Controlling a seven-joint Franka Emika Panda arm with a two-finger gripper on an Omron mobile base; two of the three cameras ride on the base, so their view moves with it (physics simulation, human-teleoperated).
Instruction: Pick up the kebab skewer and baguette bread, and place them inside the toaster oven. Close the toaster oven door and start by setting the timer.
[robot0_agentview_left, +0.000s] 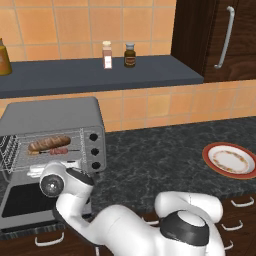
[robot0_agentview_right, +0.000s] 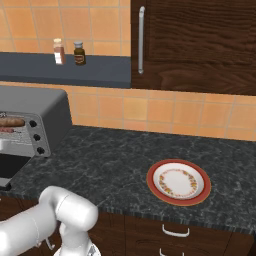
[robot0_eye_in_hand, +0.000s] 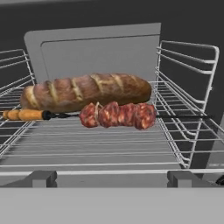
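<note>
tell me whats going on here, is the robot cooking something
The baguette and the skewer already lie side by side on the wire rack inside the toaster oven. The oven door hangs open, folded down in front. The arm reaches toward the oven's front with its claw open and holding nothing. Shutting the door and turning a timer knob are not yet done. A plate sits on the counter to the right.

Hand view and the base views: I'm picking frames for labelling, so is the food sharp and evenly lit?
Hand view: baguette and skewer crisp, evenly lit, no glare. Left base view: both small and soft on the oven rack. Right base view: cut off at the picture's left edge, blurry.
</note>
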